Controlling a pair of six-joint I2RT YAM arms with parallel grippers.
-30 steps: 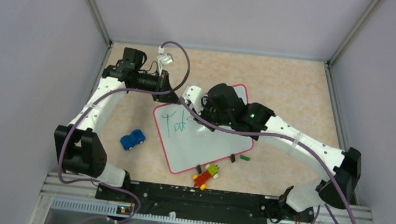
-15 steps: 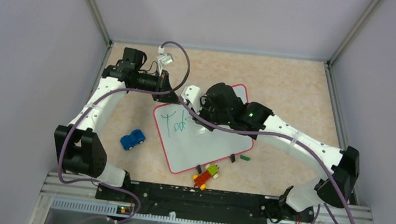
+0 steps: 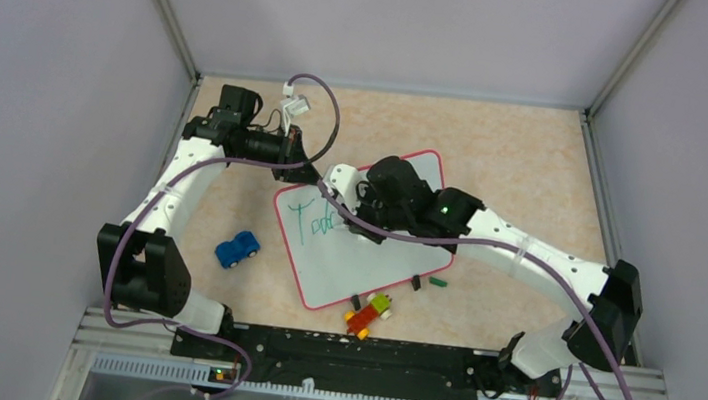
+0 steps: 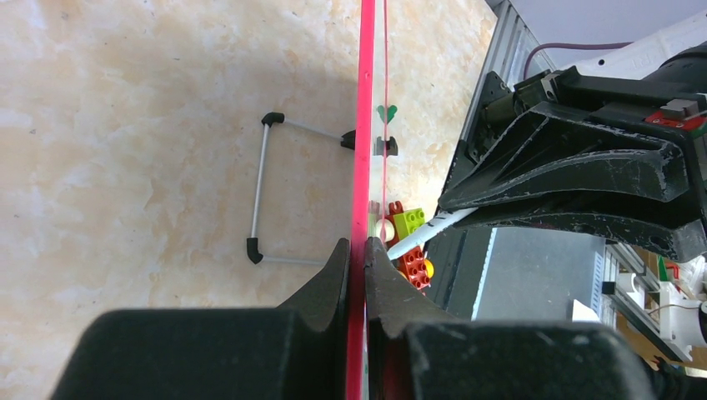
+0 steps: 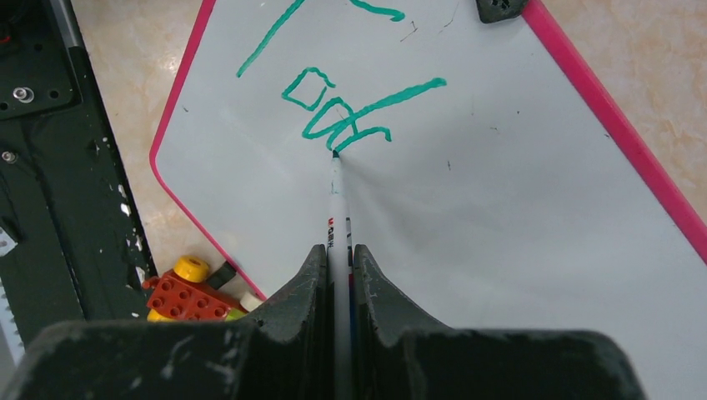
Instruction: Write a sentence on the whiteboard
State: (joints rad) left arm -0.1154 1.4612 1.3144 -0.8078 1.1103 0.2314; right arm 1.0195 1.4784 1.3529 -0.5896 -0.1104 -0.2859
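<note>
- While the left tool [image 4: 357,250] pinches the red rim of the whiteboard [image 3: 361,276] at its far-left corner, the board sits askew on the tabletop [image 3: 516,158]
- So far the green sentence [image 5: 367,107] reads roughly "Toda"
- The right tool [image 5: 337,250] is clamped on a marker [image 5: 337,200] whose tip touches the last letter; blank board for the next strokes lies rightward, nearer this arm

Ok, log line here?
left gripper: shut on whiteboard rim | right gripper: shut on marker, tip on whiteboard | sentence: first letters only
</note>
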